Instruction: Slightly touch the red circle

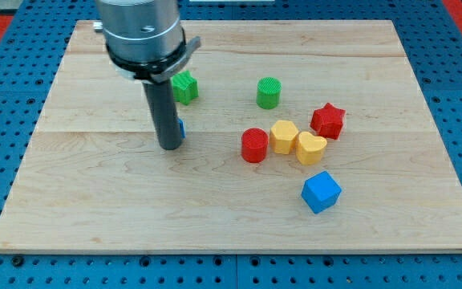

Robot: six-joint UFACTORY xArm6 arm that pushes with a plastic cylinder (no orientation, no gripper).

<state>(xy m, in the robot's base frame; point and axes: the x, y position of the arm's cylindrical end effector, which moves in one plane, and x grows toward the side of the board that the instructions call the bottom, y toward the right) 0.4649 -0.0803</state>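
Tip [170,147] sat well left of red circle [254,145], clear path between; blue block [180,127] hid behind rod — you had no hand to open or close; yellow block [284,136] touched circle's right, so you needed gentle push.

light: bright, even, from above | shadows: short, soft beneath blocks | glare: faint on worktop [95,201] | focus: sharp

Upright dark rod; my tip [170,148] on board's left
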